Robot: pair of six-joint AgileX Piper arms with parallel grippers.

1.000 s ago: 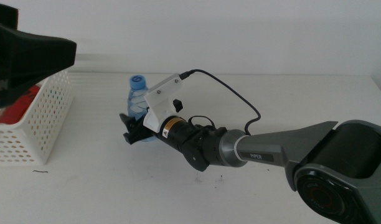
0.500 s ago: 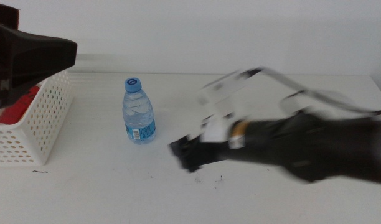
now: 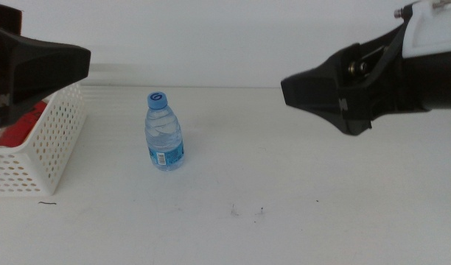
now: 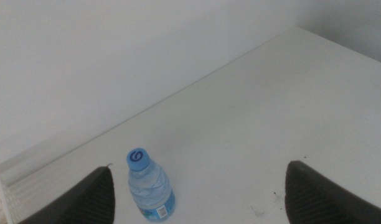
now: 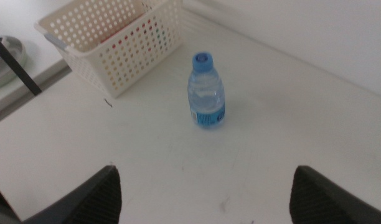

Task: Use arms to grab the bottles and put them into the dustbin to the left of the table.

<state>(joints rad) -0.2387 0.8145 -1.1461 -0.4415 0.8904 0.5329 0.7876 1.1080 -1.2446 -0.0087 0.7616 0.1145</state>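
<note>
Water bottle (image 3: 164, 132) stands upright on the table (image 3: 284, 184), long axis vertical, blue cap (image 3: 158, 98) up; body clear ribbed plastic w/ blue label band low on the wall, liquid inside clear. It sits left of table centre, near but apart from the dustbin (image 3: 41, 147), nothing touching it. Same bottle in left wrist view (image 4: 150, 188) and right wrist view (image 5: 206, 91), free-standing in both. Dustbin = white rect. plastic basket, walls perforated w/ rows of small round holes, at table's left edge; red item (image 3: 19, 126) shows inside over the rim and through the holes in right wrist view, can't ID more than colour, partly hidden. Table white, flat, matte, a few tiny dark specks (image 3: 244, 213) toward near edge and a short dark mark (image 3: 47, 203) just in front of the basket. Left gripper (image 3: 34, 66) hangs high over the dustbin at the middle view's left edge, black, bulky; in its wrist view the two dark jaw tips sit wide apart w/ the bottle showing between, on the table beyond them, so released, holding nothing. Right gripper (image 3: 321, 92) is raised above table's right half, well apart from the bottle, black body w/ white housing above; its wrist view shows jaw tips spread wide, also released, nothing held between them.
</note>
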